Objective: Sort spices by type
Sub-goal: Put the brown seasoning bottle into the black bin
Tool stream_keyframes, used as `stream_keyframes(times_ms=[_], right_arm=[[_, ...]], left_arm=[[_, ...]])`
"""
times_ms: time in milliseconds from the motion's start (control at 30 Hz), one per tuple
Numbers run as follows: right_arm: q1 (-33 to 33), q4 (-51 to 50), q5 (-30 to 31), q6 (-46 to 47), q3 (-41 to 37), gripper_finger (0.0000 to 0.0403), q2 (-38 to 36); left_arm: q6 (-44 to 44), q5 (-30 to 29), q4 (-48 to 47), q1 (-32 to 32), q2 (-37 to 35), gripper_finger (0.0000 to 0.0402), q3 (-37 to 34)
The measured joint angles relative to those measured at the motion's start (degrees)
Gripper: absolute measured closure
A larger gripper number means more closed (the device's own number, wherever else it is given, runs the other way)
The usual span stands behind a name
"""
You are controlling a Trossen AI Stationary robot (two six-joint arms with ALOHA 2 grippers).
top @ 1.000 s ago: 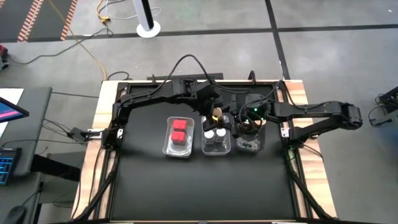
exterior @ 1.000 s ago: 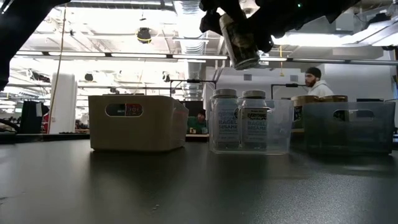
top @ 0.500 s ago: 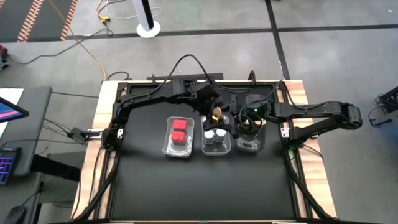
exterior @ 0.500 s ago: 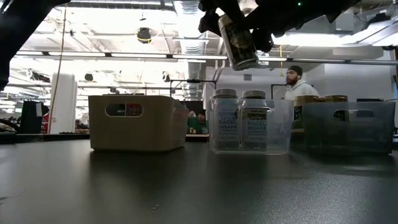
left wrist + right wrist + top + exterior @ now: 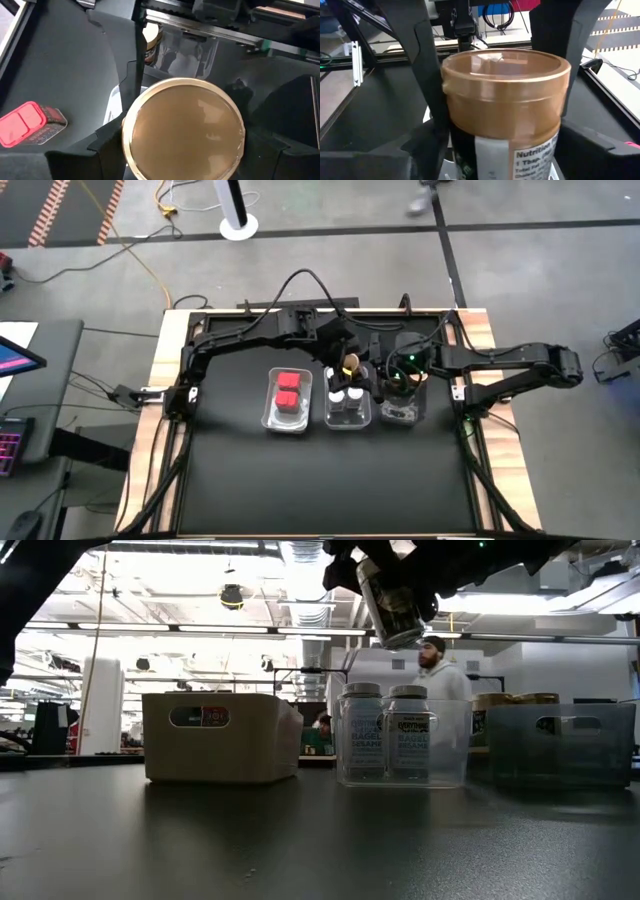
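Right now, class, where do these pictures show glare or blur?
Low view: bright ceiling lights wash out the room behind, leaving the raised jar nearly in silhouette. Left wrist view: soft sheen on the tan lid. Right wrist view: the jar's label text is blurred.

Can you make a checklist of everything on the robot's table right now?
Surface: black table, bare in front.
Job's things: two red boxes in left tray; two white-lidded jars in middle tray; tan-lidded jars in right tray.
Clutter: nothing seen.
Hands: left hand holds a tan-lidded jar above the trays; right hand closes on the same jar.
Cables: black cable looping behind the table.
Surroundings: person walking behind.
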Motion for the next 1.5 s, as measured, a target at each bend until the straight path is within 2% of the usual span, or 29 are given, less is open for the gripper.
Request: stream_keyframes(times_ms=[133, 400, 600, 833, 1067, 1200, 1400, 1500], right_arm=[[0.01, -0.12, -0.02, -0.24, 0.00, 0.0100, -0.02], [0.02, -0.38, -0.61, 0.06, 0.00, 0.0097, -0.07], [-0.02, -0.58, 0.09, -0.22, 0.00, 0.0092, -0.07], [-0.02, -1.25, 0.07, 0.32, 0.00, 0.0094, -0.09], [-0.28, -1.64, 0.05, 0.21, 0.00, 0.0093, -0.35], [-1.96, -4.93, -0.17, 0.04, 0.00, 0.0093, -3.25], [-4.97, -16.04, 0.37, 0.54, -0.13, 0.0093, -10.37], [-5.54, -20.13, 1.41, 2.94, -0.07, 0.0093, -14.61]], left_arm=[[-0.23, 0.24, -0.10, 0.00, 0.00, 0.0125, -0.02], [-3.04, 0.22, -0.13, -0.09, 0.00, 0.0125, -0.02], [-0.35, 0.04, 0.11, 0.00, 0.00, 0.0120, -0.02], [0.07, -0.79, 0.22, 0.00, 0.07, 0.0097, -0.04], [0.18, -1.50, 0.19, 0.00, 0.07, 0.0053, -0.06], [-0.12, -1.69, 1.37, 0.22, -0.30, 0.0048, -0.06], [3.18, -1.28, 4.61, 0.12, -4.01, 0.0047, 0.09], [4.42, -3.40, 4.39, 0.19, -5.29, 0.0047, 0.09]])
